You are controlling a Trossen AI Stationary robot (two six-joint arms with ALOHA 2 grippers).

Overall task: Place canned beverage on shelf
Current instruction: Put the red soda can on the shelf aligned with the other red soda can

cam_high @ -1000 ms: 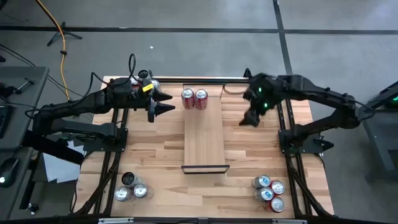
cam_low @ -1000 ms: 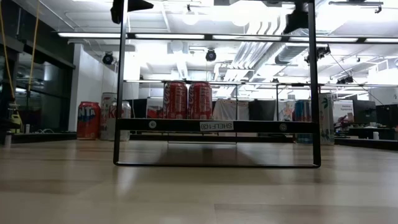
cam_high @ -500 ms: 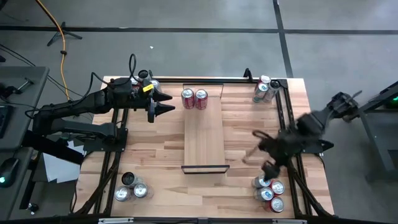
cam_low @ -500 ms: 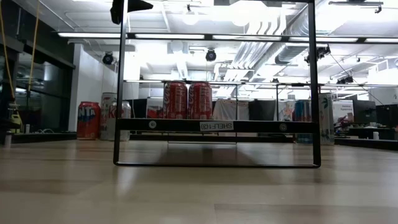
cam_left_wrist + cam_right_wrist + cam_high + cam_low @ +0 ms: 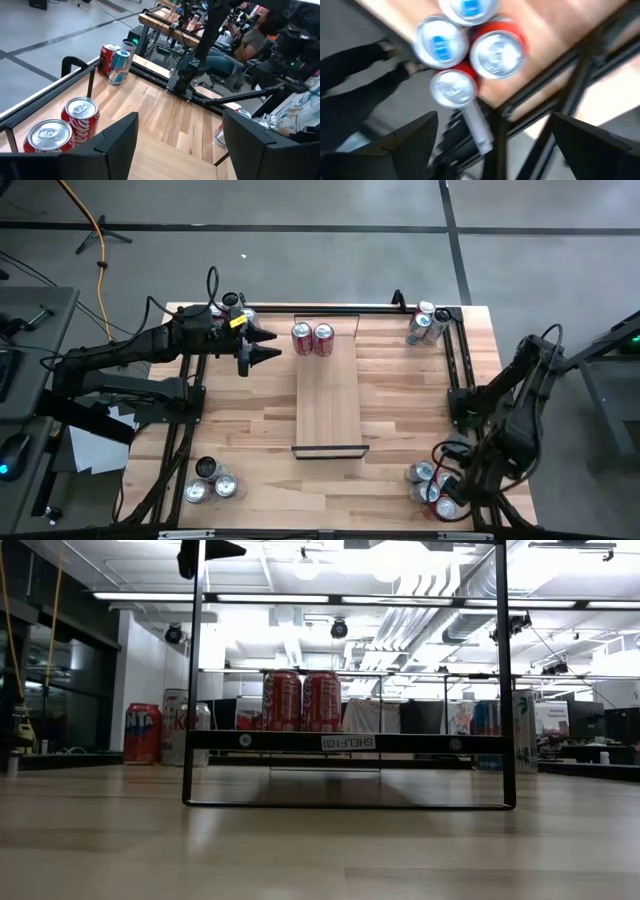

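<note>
Two red cans [image 5: 312, 338] stand side by side at the far end of the shelf [image 5: 329, 402]. The right gripper [image 5: 452, 498] hangs over a cluster of cans [image 5: 432, 485] at the desk's near right corner, fingers spread wide and empty. The left gripper [image 5: 262, 346] waits beside the shelf's far end, fingers parted, holding nothing.

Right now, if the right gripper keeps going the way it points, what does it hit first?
Probably the can cluster at the table's near right corner: the right gripper, fingers open, points straight at their tops. Depth is unclear.
</note>
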